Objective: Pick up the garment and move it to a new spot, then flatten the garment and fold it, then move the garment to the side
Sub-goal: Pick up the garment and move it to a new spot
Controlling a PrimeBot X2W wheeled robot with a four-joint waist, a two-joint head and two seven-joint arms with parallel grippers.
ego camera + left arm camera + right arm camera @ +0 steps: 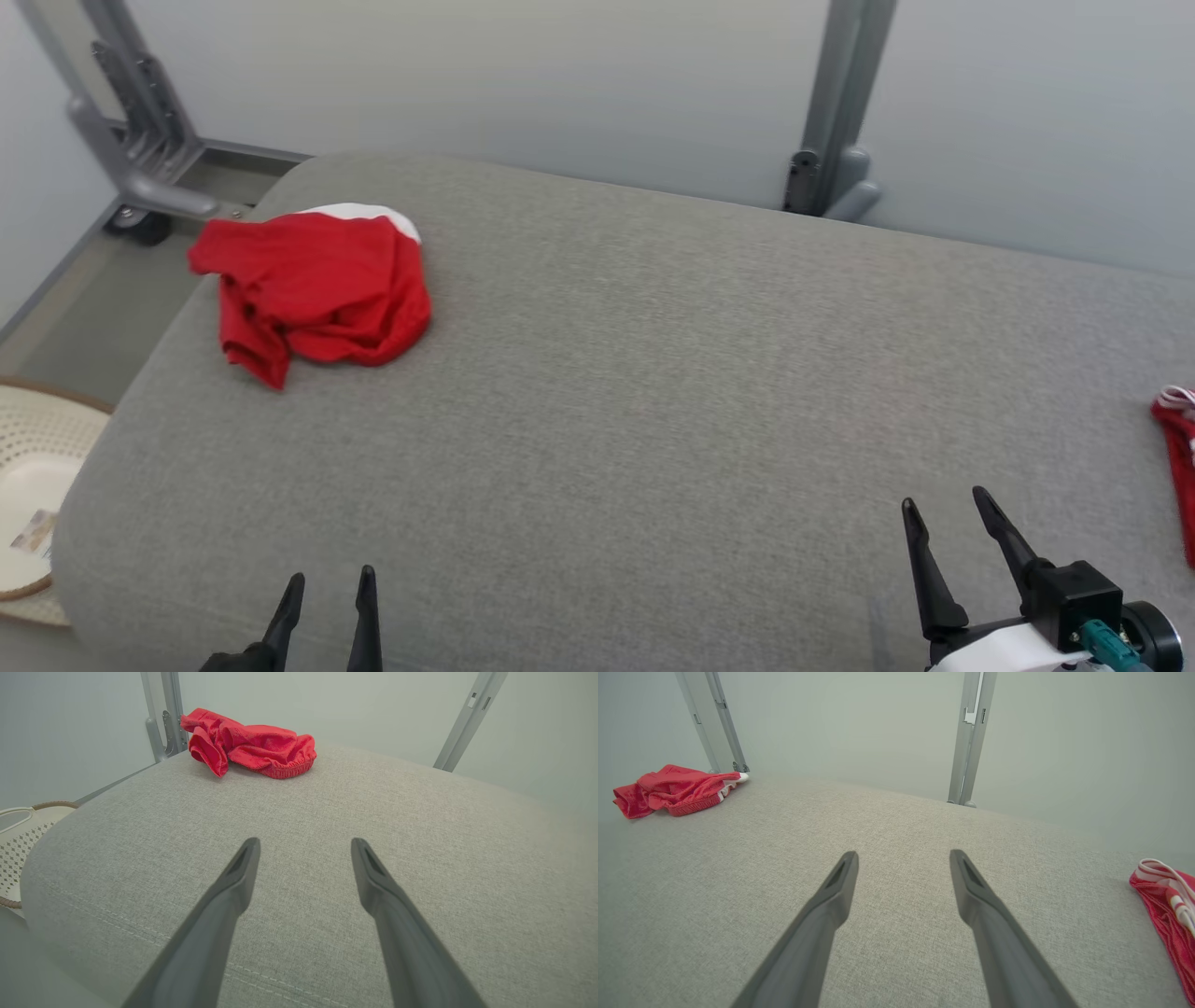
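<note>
A crumpled red garment [313, 285] with a white edge lies bunched at the far left corner of the grey cushion [635, 392]. The left wrist view shows the same garment [250, 744] ahead and slightly left of my fingers; in the right wrist view the garment [672, 789] lies far off to the left. My left gripper [329, 583] stands open at the near left edge, well short of the garment, with nothing between its fingers [233, 891]. At the near right, my right gripper [948, 509] is open and empty too, fingers [831, 896] over bare cushion.
A second red garment [1178, 457] with white trim lies at the cushion's right edge, also seen as red cloth [1169, 905] in the right wrist view. A pale woven basket [37, 485] sits on the floor at the left. Grey metal posts [840, 103] stand behind against the wall.
</note>
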